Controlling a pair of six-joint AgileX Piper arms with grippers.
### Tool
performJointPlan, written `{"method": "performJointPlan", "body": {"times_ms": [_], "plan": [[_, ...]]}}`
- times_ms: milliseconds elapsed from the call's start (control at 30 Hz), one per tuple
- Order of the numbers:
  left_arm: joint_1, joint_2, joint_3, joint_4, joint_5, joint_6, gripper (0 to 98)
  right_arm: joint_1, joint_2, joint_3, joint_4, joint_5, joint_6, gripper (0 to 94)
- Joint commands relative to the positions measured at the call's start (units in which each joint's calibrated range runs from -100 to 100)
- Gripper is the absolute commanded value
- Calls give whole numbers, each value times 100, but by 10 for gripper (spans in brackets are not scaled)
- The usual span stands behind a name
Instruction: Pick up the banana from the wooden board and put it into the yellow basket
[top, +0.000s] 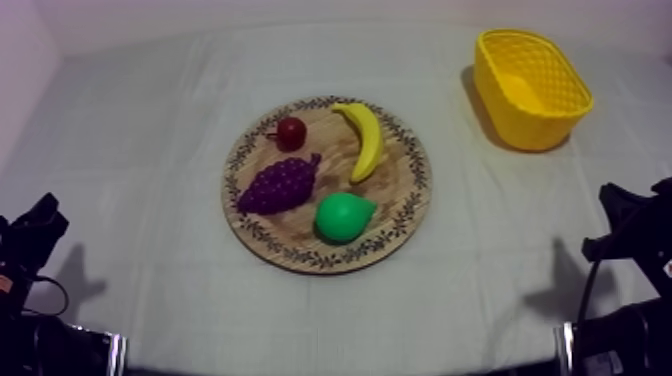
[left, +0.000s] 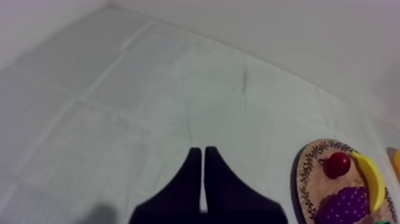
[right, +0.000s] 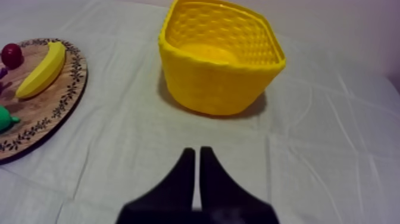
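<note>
Nearest you: both arms sit low at their sides of the desk (top: 150, 150), holding nothing. The left claw (left: 202, 149) is pressed together into a narrow wedge over bare desk, with the board (left: 299, 179) off to one side of it. The right claw (right: 197, 150) is also pressed together and empty. It points toward the basket (right: 220, 89), and the board's rim lies beside its line.

Mid-desk: the board holds four fruit. The pear (top: 344, 216) is at the near edge and the grapes (top: 280, 184) are just beside it. The banana (top: 366, 138) lies flat on the board's right half, on the basket side. Its near tip is close to the pear, and its far end is near the small red fruit (top: 291, 132) but apart from it.

Far right: the basket stands upright with its mouth open. It looks empty and is well apart from the board.

Step, as I read it: the pick is not yet begun, so the approach comes first. The right arm looks like the better choice, since both banana and basket are on its side.

Next move:
- Spread that claw.
- Bring it over the banana's middle.
- Turn the fingers across the banana's narrow width.
- Come down clear of the pear and the small red fruit.

Watch out: the banana is curved and looks smooth, so an off-centre pinch may let it swing or slip. Lift it high enough to clear the basket's rim.
</note>
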Motion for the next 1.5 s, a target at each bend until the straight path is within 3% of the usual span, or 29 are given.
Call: {"method": "performJointPlan", "body": {"times_ms": [0,700,1100,1467], "plan": [[2,-5,-1,3,-1,1,1,1,-3,4,2,-1,2,4],[2,-5,-1,3,-1,1,1,-13,-3,4,2,-1,-162,4],[2,-5,-1,3,-1,1,1,4,50,1,-117,47,107,5],[2,-5,-1,3,-1,0,1,-362,1851,-1453,109,-76,38,6]]}}
